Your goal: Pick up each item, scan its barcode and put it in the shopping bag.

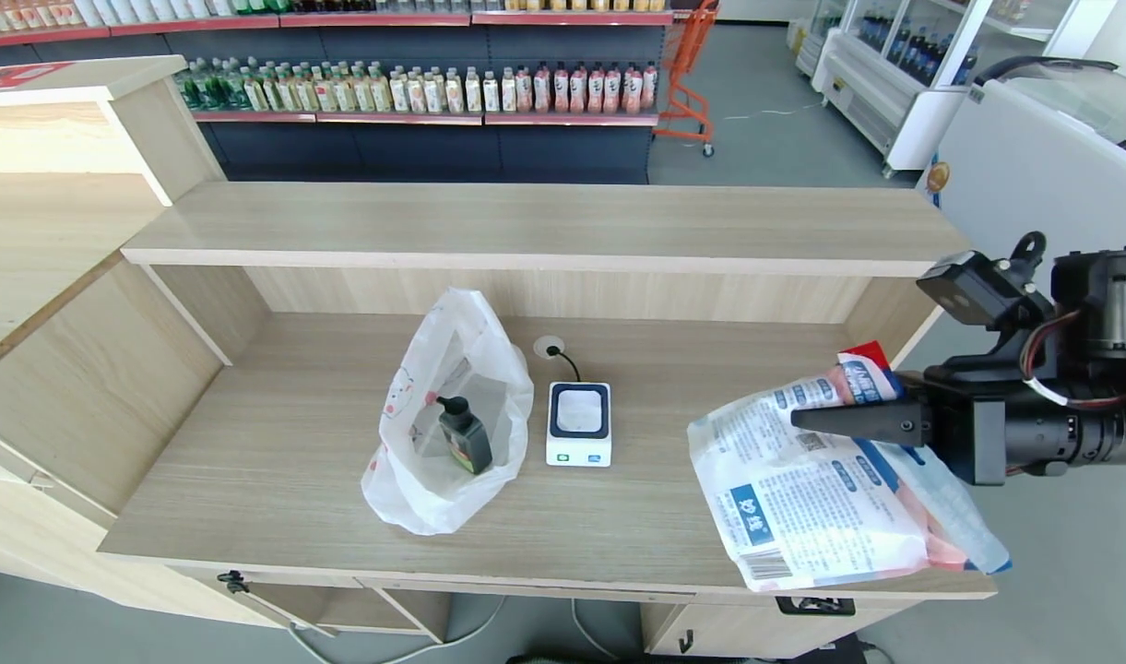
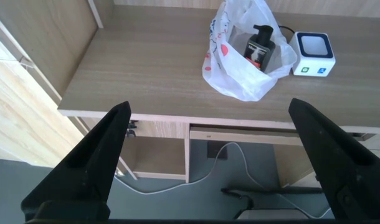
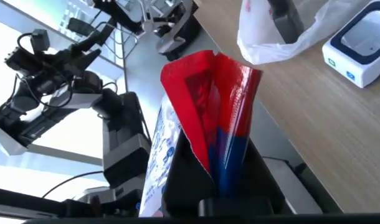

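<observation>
Counter (image 1: pixel 277 461): wood, shopping bag (image 1: pixel 406 489) just beside scanner (image 1: pixel 578 424).
My right claw (image 1: pixel 807 420): clamped on a printed packet (image 1: pixel 802 507).
My left claw (image 2: pixel 209 107): wide open, empty.

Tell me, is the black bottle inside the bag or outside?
Inside. The black bottle stands upright in the open white shopping bag, plastic around it.

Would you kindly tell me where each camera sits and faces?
Head view: on the head, facing forward and down at the counter; right gripper shut on the packet.
Left wrist view: on the left wrist, facing the counter's front; the left gripper, fingers open, frames it.
Right wrist view: on the right wrist, facing past its gripper and packet.
Shared: shopping bag and scanner.
</observation>
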